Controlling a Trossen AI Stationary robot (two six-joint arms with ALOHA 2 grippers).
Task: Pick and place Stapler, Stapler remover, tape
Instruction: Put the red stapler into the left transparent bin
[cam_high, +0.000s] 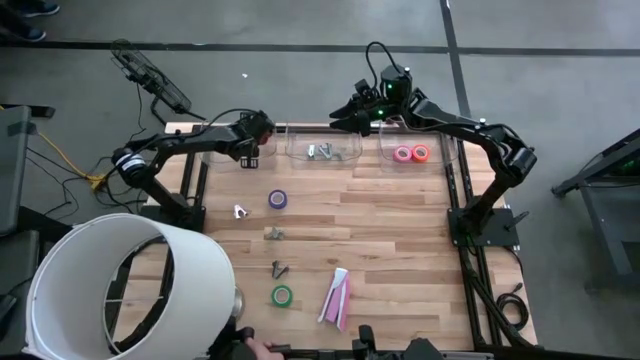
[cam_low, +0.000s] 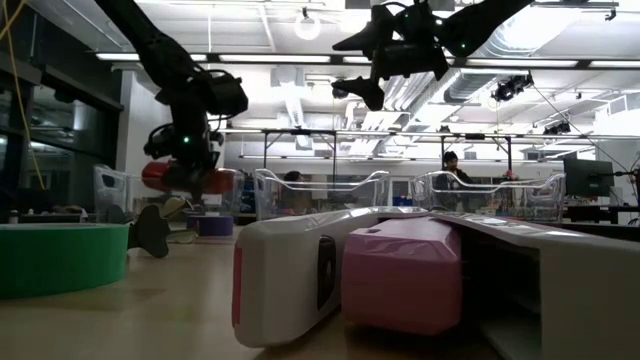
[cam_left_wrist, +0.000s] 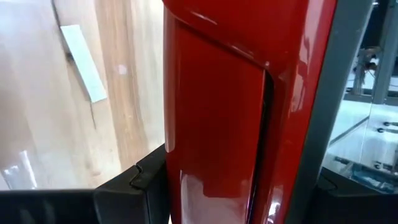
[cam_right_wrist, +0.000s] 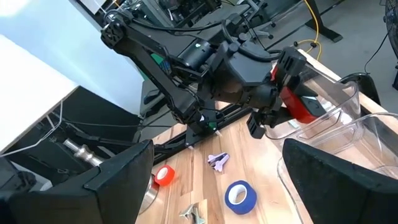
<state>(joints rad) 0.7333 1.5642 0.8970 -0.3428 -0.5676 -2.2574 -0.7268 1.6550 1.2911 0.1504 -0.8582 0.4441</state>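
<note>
A red stapler (cam_left_wrist: 217, 112) hangs in my left gripper (cam_high: 252, 140), which is shut on it above the far-left clear bin (cam_high: 232, 152). My right gripper (cam_high: 340, 118) is open with nothing between its fingers, high over the middle bin (cam_high: 325, 150), which holds staple removers. The right bin (cam_high: 412, 153) holds a pink and an orange tape. On the table lie a purple tape (cam_high: 278, 199), a green tape (cam_high: 282, 295), three staple removers (cam_high: 240, 211) and a white and a pink stapler (cam_high: 335, 297). My left gripper pinches the red stapler's two long sides (cam_left_wrist: 186, 180) between its two fingers (cam_left_wrist: 134, 186). The fingers come slanting down from the table's left. The stapler is lifted clear, over the left bin (cam_right_wrist: 323, 118).
A large white cylinder (cam_high: 130, 285) covers the table's near-left corner in the high view. A red-orange roll (cam_right_wrist: 163, 176) lies on the table's left part. Bare wood lies between the bins and the purple tape.
</note>
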